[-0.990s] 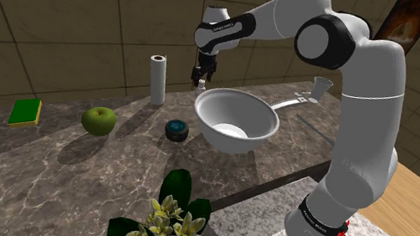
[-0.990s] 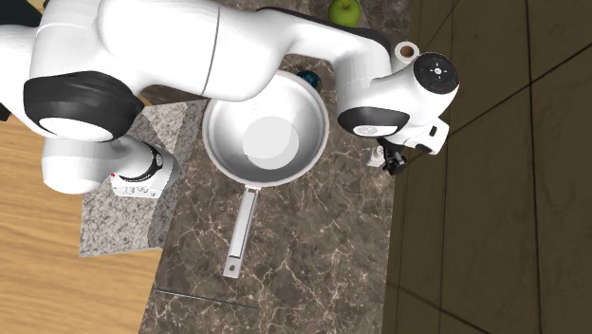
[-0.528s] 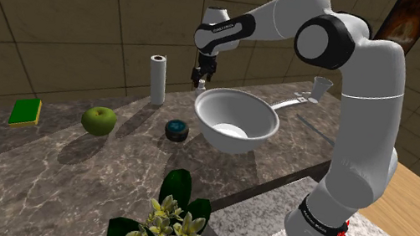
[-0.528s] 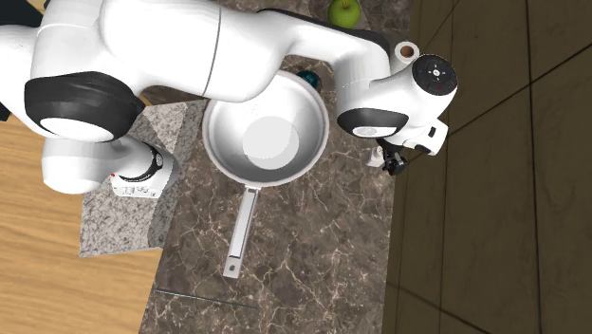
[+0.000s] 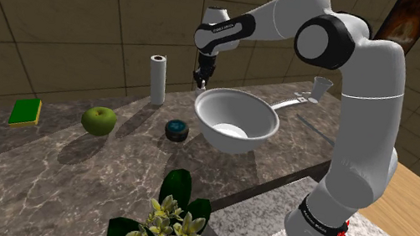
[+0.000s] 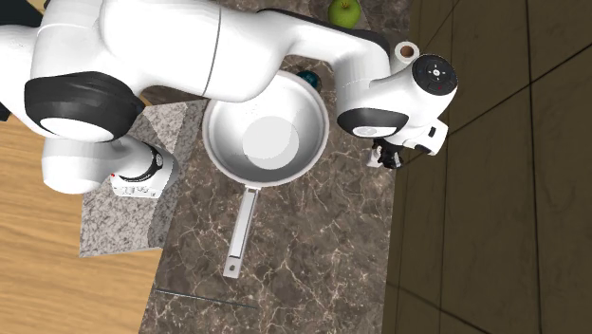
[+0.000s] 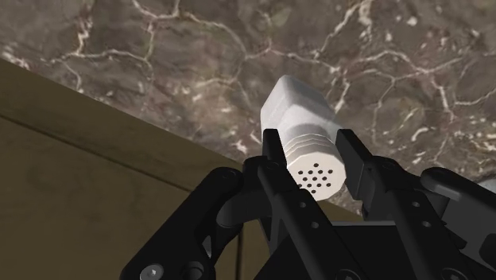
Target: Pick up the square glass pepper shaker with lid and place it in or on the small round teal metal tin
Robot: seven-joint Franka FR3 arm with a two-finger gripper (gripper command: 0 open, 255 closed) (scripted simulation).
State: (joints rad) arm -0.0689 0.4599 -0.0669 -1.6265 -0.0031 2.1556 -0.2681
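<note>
Between the two black fingers [image 7: 275,170] of the gripper [image 7: 311,159], the pepper shaker [image 7: 300,127] is clasped on both sides, its perforated lid turned toward the hand and its pale square body pointed down at the marble counter [image 7: 238,48]. Close beside the brown tiled wall [image 7: 87,159], it still stands on the stone, not yet lifted. From the shoulder view, the gripper [image 5: 201,76] is seen hanging behind the far rim of the big white pan [image 5: 218,139], with the paper roll [image 5: 157,79] standing off toward that view's left. The teal tin [image 5: 175,128] is set on the counter just beside the pan on that view's left, nearer the camera, with the green apple [image 5: 99,119] further left again. From the second exterior view, the tin [image 6: 308,77] is partly hidden by the arm

The grasp is judged to be done, and the lift to be the step in hand. For the next move, the shaker would have to be raised high enough to pass the pan's rim, brought over the small tin, centred with care, lowered, and only then let go
</note>
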